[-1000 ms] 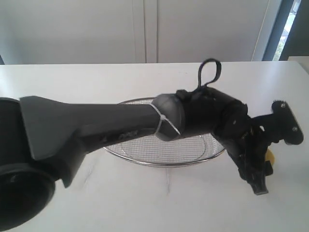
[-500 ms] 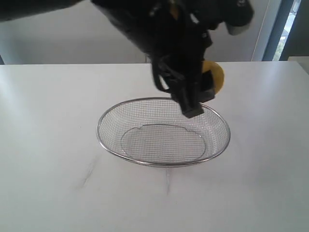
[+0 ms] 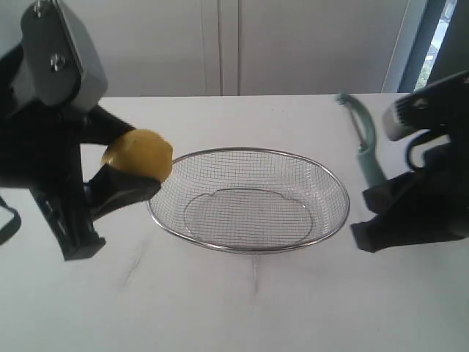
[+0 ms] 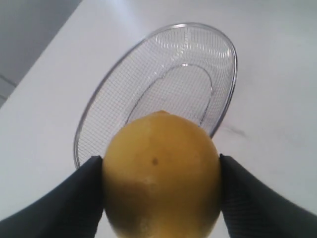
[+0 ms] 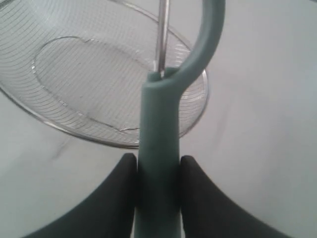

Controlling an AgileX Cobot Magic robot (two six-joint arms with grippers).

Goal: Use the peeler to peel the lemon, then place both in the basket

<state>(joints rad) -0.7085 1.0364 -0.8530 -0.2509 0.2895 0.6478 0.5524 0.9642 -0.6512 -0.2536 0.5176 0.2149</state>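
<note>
Left gripper (image 4: 161, 201): shut on the lemon (image 3: 138, 154), a dark finger pressed to each flank. We read this as a fixture grip, meant to steady the fruit for the blade.
Lemon position: held off the table (image 3: 220, 312), just beside the basket (image 3: 249, 250) at its left rim, not over the mesh.
Lemon skin: looks whole and unpeeled on the faces we see. The far side is hidden, so we cannot be sure.
Right gripper (image 5: 158, 191): narrow, clamped on the handle of the peeler (image 3: 366, 150).
Peeler position: raised to the right of the basket, head and blade standing up clear of the jaws, well apart from the lemon.
Basket: sits on the table between the two arms, and we see nothing in it.
Why so: fruit in one arm and tool in the other, each raised. We judge they are set to meet for the peeling stroke.
Stage: peeling seems not yet begun.
</note>
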